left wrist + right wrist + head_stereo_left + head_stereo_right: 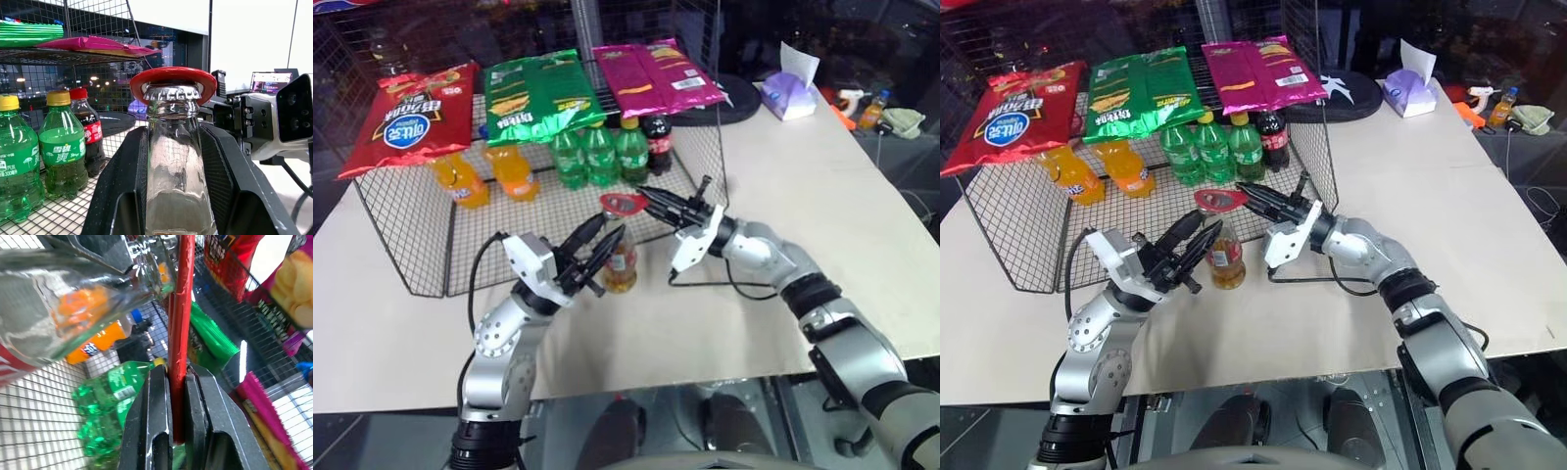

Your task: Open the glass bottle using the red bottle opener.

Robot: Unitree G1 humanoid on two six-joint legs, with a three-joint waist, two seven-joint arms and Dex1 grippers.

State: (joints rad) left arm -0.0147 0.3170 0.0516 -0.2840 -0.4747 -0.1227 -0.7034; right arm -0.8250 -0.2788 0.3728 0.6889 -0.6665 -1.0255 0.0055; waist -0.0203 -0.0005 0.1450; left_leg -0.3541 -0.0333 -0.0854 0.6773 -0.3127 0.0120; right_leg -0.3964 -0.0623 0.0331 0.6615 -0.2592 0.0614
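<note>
The glass bottle (620,262), with amber liquid and a red-and-white label, stands on the table just in front of the wire rack. My left gripper (610,233) is shut on it, and its black fingers (117,186) flank the clear neck (173,147). The red bottle opener (623,203) lies level over the bottle's top, and its ring head (172,77) sits around the bottle's mouth. My right gripper (651,202) comes in from the right. It is shut on the opener's handle (179,357), which is pinched edge-on between its fingers (154,421).
A wire rack (411,235) stands behind the bottle with chip bags (538,93) on top. Orange soda bottles (484,176), green bottles (597,152) and a cola bottle (657,139) are inside. A tissue box (788,93) sits far right on the beige table (822,215).
</note>
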